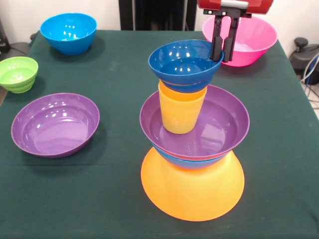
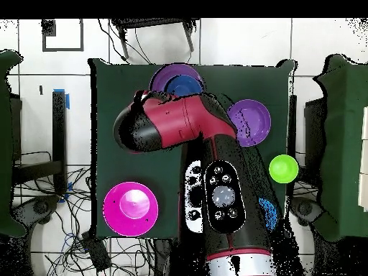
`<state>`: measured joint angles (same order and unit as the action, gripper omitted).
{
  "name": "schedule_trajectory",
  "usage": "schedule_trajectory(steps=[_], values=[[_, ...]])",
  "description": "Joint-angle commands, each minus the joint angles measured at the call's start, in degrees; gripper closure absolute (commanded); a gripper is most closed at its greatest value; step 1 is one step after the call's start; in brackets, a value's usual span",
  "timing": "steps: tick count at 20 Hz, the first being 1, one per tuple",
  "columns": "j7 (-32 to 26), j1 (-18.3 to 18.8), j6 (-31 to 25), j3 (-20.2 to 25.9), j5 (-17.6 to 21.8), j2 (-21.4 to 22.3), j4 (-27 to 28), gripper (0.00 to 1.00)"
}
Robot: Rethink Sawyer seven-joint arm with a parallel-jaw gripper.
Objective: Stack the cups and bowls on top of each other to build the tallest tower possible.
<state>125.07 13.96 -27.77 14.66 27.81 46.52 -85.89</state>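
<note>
The tower stands at centre front. Its base is the upside-down yellow-orange bowl (image 1: pixel 192 191), then a bright blue bowl (image 1: pixel 192 162), a purple bowl (image 1: pixel 222 122), the yellow cup (image 1: pixel 180 113) and the dark blue bowl (image 1: pixel 182 62) on top. My gripper (image 1: pixel 223 59) comes down from above with its fingers close together on either side of the dark blue bowl's far right rim, one inside and one outside. In the overhead view my arm (image 2: pixel 180 118) covers most of the tower; only the purple bowl (image 2: pixel 162 77) and the dark blue bowl (image 2: pixel 184 85) show. The yellow cup is under the dark blue bowl.
Loose on the green cloth are a second purple bowl (image 1: pixel 55 124) (image 2: pixel 249 122), a green bowl (image 1: pixel 18 73) (image 2: pixel 283 168), a bright blue bowl (image 1: pixel 68 32) and the large pink bowl (image 1: pixel 246 37) (image 2: pixel 130 208) just behind my gripper.
</note>
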Motion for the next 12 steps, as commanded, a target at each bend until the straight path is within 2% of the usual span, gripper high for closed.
schedule_trajectory(steps=[1,10,11,12], values=[[-12.48,0.96,-8.62,3.02,3.73,-2.10,-1.95,1.00],[-12.31,0.92,-8.43,2.48,4.76,-1.56,-1.97,1.00],[-12.41,0.96,-8.16,2.51,5.01,-1.49,-2.02,0.00],[-12.37,0.87,-8.50,2.44,4.96,-1.57,-1.86,0.00]])
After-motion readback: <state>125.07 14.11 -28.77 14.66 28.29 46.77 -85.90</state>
